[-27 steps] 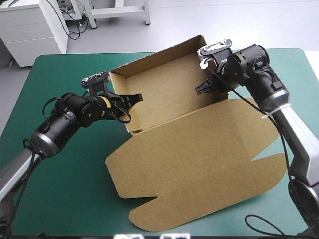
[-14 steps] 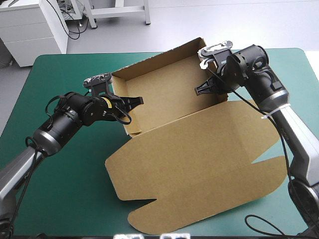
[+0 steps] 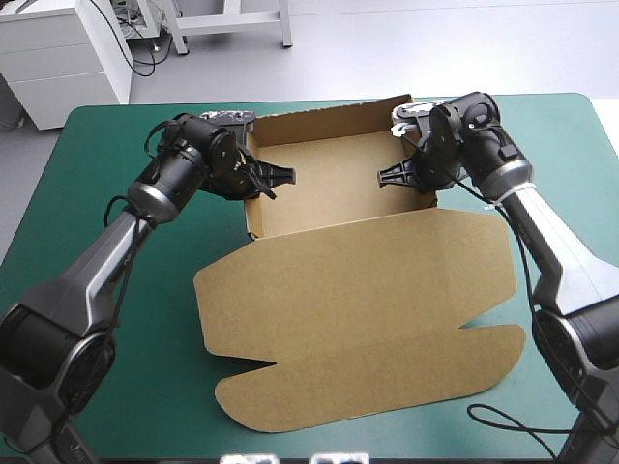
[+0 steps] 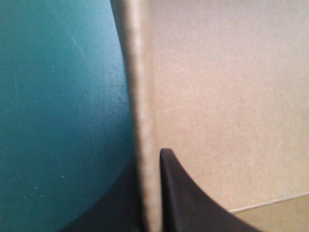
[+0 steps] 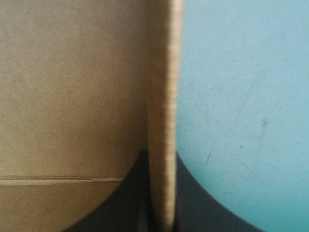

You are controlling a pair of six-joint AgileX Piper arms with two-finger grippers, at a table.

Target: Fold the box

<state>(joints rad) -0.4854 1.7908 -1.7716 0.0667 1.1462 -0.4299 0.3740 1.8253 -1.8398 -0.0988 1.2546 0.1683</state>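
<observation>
Left gripper [image 3: 278, 177] clamped on left side wall of box [image 3: 334, 179], board pinched between black fingers. Right gripper [image 3: 385, 177] likewise clamped on right side wall. Box held far-middle above teal-green cover [image 3: 145, 387]. Back and side walls raised, tray formed. Lid [image 3: 358, 309] open toward near edge, flaps unfolded. Judgement: mostly done; side walls may need seating.

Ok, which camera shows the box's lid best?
The high view: the whole lid hangs open, nearer than the tray. The wrist views show just side walls: one pinched in the left gripper, one in the right gripper.
</observation>
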